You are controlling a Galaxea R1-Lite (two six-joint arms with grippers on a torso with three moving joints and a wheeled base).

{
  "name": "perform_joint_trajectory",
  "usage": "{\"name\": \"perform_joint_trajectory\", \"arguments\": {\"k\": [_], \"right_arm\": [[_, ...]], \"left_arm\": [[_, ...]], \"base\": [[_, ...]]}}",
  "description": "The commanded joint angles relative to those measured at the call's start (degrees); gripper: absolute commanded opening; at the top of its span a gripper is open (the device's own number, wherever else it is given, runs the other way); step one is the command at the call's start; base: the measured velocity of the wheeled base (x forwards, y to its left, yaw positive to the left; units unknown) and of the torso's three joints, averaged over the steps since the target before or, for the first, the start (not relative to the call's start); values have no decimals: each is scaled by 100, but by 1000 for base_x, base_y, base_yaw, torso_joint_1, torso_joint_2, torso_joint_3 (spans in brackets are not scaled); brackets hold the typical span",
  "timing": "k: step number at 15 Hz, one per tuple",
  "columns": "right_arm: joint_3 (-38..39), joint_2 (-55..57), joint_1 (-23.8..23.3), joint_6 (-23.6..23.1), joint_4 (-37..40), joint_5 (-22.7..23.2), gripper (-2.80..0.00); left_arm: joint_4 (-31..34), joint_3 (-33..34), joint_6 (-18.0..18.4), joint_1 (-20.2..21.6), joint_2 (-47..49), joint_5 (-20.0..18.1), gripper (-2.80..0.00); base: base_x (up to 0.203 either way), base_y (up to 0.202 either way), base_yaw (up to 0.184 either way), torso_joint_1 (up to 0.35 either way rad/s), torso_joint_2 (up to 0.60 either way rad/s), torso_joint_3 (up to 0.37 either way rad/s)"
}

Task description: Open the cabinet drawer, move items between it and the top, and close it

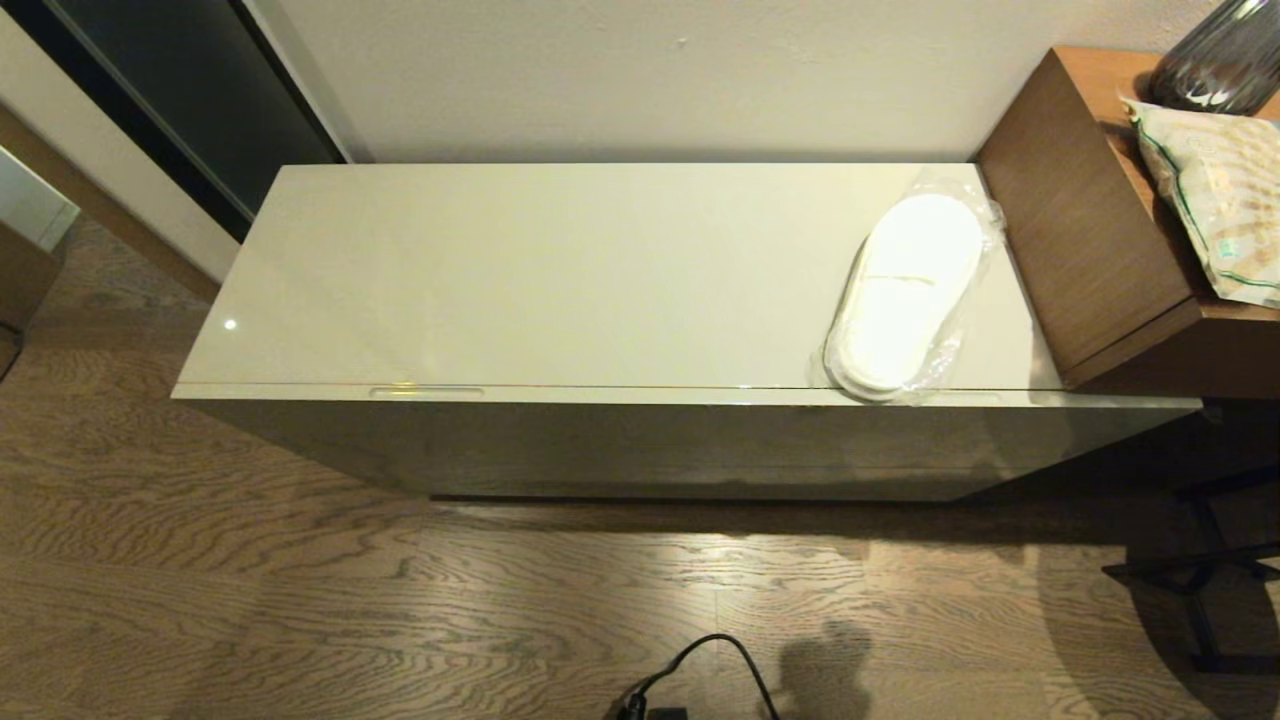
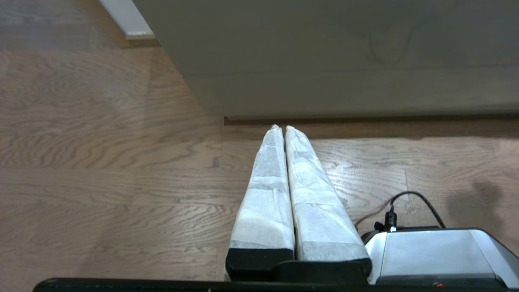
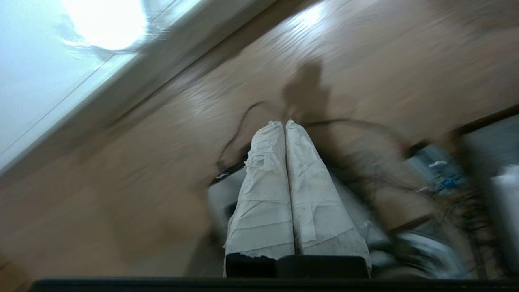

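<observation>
The cream-beige cabinet's top [image 1: 560, 280] is long and glossy. The cabinet drawer [image 1: 700, 396] under its front edge is pushed in, and an oblong notch [image 1: 425, 391] shows on its rim. White slippers in a clear plastic bag [image 1: 905, 295] lie at the right end of the top, slightly over the front edge. Neither arm shows in the head view. My left gripper [image 2: 282, 128] is shut with nothing in it, low over the wooden floor before the cabinet's front [image 2: 344, 61]. My right gripper [image 3: 284, 123] is shut and empty above the floor and cables.
A brown wooden side unit [image 1: 1080, 230] stands against the cabinet's right end, bearing a beige green-edged bag [image 1: 1220, 200] and a dark glass vase [image 1: 1215, 55]. A black cable [image 1: 720, 660] lies on the floor. A black metal stand [image 1: 1210, 570] is at right.
</observation>
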Motion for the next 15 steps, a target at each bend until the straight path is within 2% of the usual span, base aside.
{"name": "perform_joint_trajectory", "arguments": {"k": [1,3,8,11,13,15], "right_arm": [[478,-1545,51,-245,912,-73,-280],[808,-1930,66,-434,1312,-92,-280],[1109,-2669,77,-796,1200,22,-280],[1463,-3191,77,-860,1496,365,-280],[1858,-3479,76,-863,1409,748,-280],[2262,-3521,62,-860,821,768,-280]], "left_arm": [[-2,9,7,-2,7,0,-280],[-2,6,5,0,7,0,-280],[-2,3,1,-4,7,0,-280],[-2,7,1,4,7,0,-280],[-2,0,9,-4,7,0,-280],[-2,0,1,-4,7,0,-280]], "base": [[0,0,0,0,0,0],[0,0,0,0,0,0],[0,0,0,0,0,0],[0,0,0,0,0,0],[0,0,0,0,0,0],[0,0,0,0,0,0]]}}
